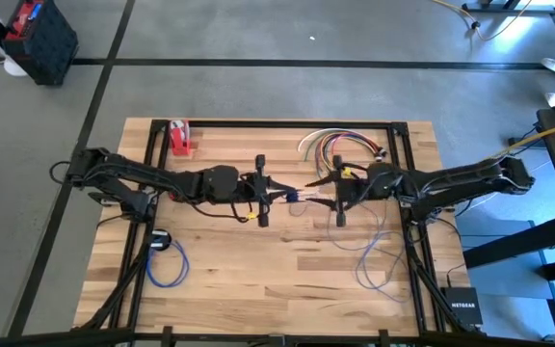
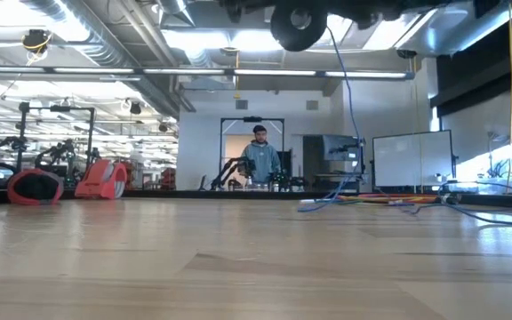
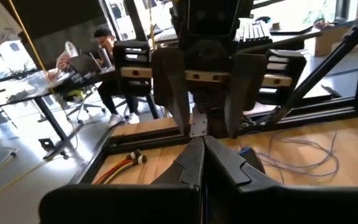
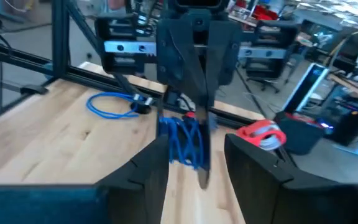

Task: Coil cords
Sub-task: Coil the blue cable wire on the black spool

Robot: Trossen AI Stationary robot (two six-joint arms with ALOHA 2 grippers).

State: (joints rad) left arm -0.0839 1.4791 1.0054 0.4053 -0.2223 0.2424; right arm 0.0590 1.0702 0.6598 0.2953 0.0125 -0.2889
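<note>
Mid-hand-off, by the look of it. Left end effector (image 4: 188, 118) clamped on thin blue cord wound into a small bundle (image 4: 184, 142), raised over wooden tabletop (image 1: 287, 260) centre. Right end effector (image 4: 194, 165) fingers apart either side, not gripping. Next: regrip trailing blue length (image 1: 372, 258), wind on.

The desk (image 1: 258, 260) is pale wood planks with a black frame, standing on a grey concrete floor (image 1: 258, 92) crossed by dark lines. A black crate (image 1: 41, 39) with red items sits on the floor at one corner. Level across the desk, a large workshop shows: exposed ceiling ducts (image 2: 87, 27), strip lights (image 2: 194, 40), a doorway (image 2: 252, 151) in the far wall, and a whiteboard (image 2: 412, 160). A person (image 2: 260, 160) stands near the doorway. Another person (image 3: 107, 53) sits at a table with office chairs (image 3: 79, 102) nearby. Daylight comes in at one side.
</note>
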